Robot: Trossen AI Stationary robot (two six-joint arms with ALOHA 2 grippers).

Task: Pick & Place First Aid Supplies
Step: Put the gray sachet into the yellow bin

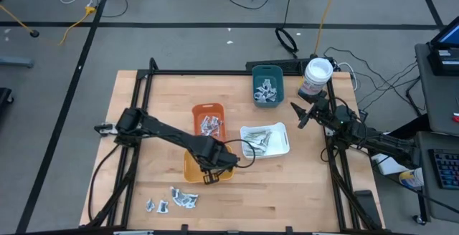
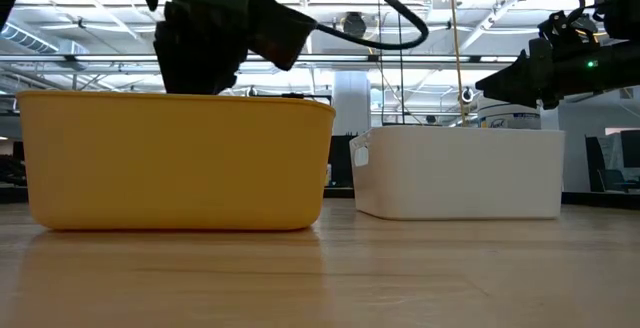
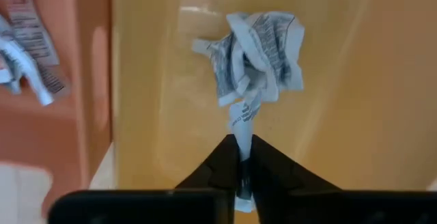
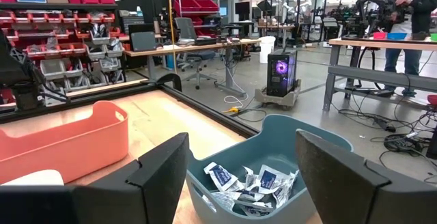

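Left gripper (image 3: 244,176) is hanging inside the yellow tray (image 1: 192,169), jaws narrow, pinching the tail of a crumpled sachet (image 3: 256,57). More sachets (image 1: 176,199) are lying nearer than that tray. Beyond it, the right gripper (image 4: 242,176) is waiting wide open, empty, beside the teal tray (image 4: 328,138).

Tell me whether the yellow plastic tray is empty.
Not empty: a crumpled silvery-white sachet lies inside the yellow plastic tray, its tail between the left gripper fingers.
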